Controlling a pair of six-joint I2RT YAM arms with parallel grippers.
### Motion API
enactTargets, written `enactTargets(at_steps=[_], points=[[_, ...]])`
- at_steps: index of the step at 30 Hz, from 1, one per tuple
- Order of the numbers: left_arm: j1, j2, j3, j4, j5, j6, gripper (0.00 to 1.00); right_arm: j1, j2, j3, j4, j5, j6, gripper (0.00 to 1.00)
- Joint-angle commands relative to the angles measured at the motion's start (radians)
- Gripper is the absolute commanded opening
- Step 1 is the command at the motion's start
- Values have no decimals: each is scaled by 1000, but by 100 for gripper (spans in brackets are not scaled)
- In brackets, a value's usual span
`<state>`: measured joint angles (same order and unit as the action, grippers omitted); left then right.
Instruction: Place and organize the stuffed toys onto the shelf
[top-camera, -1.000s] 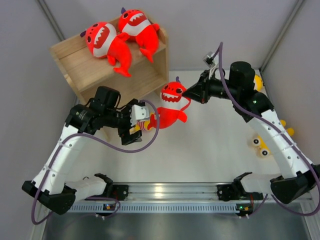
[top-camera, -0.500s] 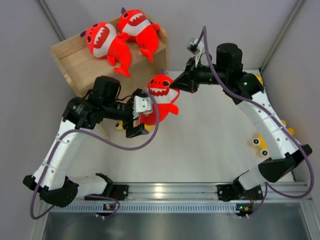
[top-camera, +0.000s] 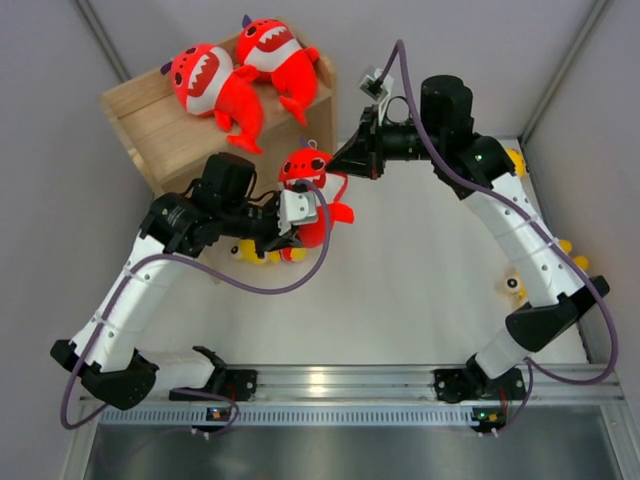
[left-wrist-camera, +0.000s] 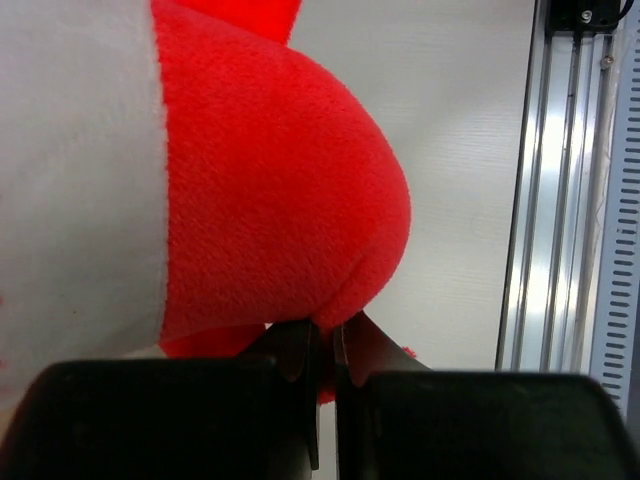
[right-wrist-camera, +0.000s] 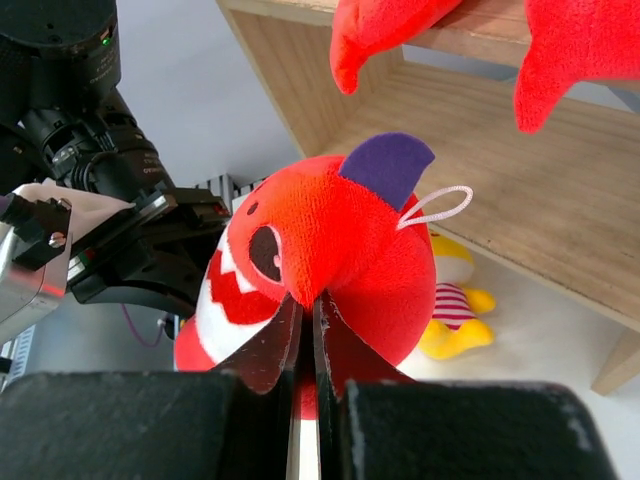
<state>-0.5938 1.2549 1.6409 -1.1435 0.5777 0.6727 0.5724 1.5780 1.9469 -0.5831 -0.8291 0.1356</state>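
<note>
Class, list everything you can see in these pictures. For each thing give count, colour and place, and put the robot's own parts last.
Plush sharks with white toothy mouths: three, red; two on top of the shelf, one held beside it.
Small plush dolls: three, yellow; one on the table by the shelf's foot, two partly hidden behind the right arm.
Two-tier wooden shelf: one, light wood; far left.
Table: one, white.
Metal rail: one, silver; near edge.
Grippers: two, black; left gripper and right gripper both shut on the held shark.

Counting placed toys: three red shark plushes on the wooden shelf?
No: two red shark plushes lie on the light-wood shelf; left hand and right hand pinch the third shark.
</note>
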Motion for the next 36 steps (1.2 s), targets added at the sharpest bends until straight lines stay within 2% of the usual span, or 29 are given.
enactTargets(at_steps=[1,3,4,6,8,9,10,11,14,20,24,29,32,36], points=[[-12,-8,13,65,20,-54,0,15,-6,53,75,-16,18,0],[-11,-46,31,127,2,-103,0,15,-29,31,83,22,15,3],[-12,-64,37,151,-10,-146,0,15,-39,11,94,39,16,13],[-12,-121,52,233,-61,-218,0,15,-75,-9,106,68,15,20],[-11,-143,80,270,-117,-281,0,15,-119,-55,146,112,22,38],[-9,-146,129,281,-175,-335,0,17,-136,-74,161,129,31,41],[-6,-152,151,287,-209,-358,0,17,-151,-115,195,148,33,50],[-3,-155,190,291,-235,-370,0,15,-185,-135,207,188,36,54],[9,-158,276,291,-337,-409,0,17,-225,-184,206,249,24,55],[54,-155,394,292,-602,-453,0,15,-266,-233,181,262,12,54],[66,-144,431,294,-691,-452,0,15,-279,-258,175,272,7,54],[84,-103,458,332,-924,-464,0,15,-285,-282,178,278,4,53],[91,-54,459,341,-963,-470,0,17,-286,-295,180,281,4,53],[94,8,462,349,-917,-381,0,15,-299,-319,180,283,-2,53]])
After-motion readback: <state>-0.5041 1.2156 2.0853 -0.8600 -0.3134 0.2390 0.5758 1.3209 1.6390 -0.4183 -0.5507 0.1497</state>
